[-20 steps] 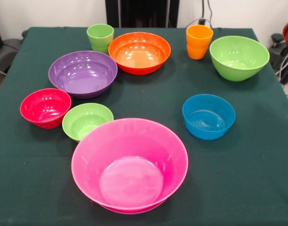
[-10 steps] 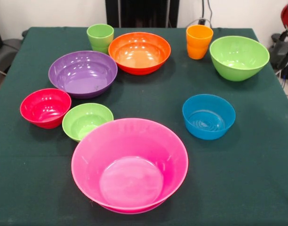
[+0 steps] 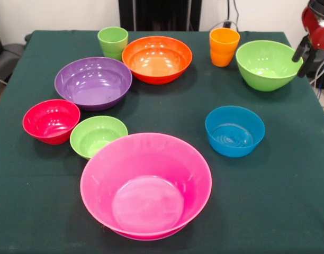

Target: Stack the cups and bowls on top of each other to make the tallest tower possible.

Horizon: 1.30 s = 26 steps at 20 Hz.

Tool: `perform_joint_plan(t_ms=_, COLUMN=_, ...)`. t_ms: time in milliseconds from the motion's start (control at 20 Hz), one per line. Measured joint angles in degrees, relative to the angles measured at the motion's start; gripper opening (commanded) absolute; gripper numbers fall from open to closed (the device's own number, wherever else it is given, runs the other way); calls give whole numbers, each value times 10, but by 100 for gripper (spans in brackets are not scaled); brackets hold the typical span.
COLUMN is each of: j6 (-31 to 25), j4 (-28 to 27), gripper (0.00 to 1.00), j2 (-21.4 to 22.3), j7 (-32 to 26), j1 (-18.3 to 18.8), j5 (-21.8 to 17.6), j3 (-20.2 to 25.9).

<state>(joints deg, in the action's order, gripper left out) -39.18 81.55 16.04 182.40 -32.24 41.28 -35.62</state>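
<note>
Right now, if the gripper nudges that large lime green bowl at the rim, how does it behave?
The large lime green bowl stands upright on its base, so it probably doesn't rock or tip readily. Its glossy plastic looks stiff, light and slippery; on the green tablecloth it may slide before it tips. The gripper sits right beside its rim.

Green-clothed surface [image 3: 289, 174] set with bowls and cups

Behind the pink bowl [image 3: 146, 185] are seen red [image 3: 51, 120], small green [image 3: 97, 135], purple [image 3: 93, 82], orange [image 3: 157, 59], blue [image 3: 234, 130] and large green [image 3: 268, 64] bowls, and a green cup [image 3: 113, 42] and an orange cup [image 3: 224, 46].
</note>
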Motion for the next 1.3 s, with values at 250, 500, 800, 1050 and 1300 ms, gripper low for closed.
perform_joint_plan(t_ms=250, j6=8, j4=0, gripper=100, j2=-3, j7=0, j1=3, j5=0, j3=4)
perform_joint_plan(t_ms=500, j6=8, j4=0, gripper=100, j2=-3, j7=0, j1=16, j5=-7, j3=6)
perform_joint_plan(t_ms=800, j6=14, j4=14, gripper=100, j2=4, j7=0, j1=32, j5=-19, j3=9)
perform_joint_plan(t_ms=1050, j6=32, j4=34, gripper=100, j2=9, j7=0, j1=42, j5=-27, j3=15)
perform_joint_plan(t_ms=1300, j6=49, j4=53, gripper=100, j2=14, j7=0, j1=58, j5=-37, j3=31)
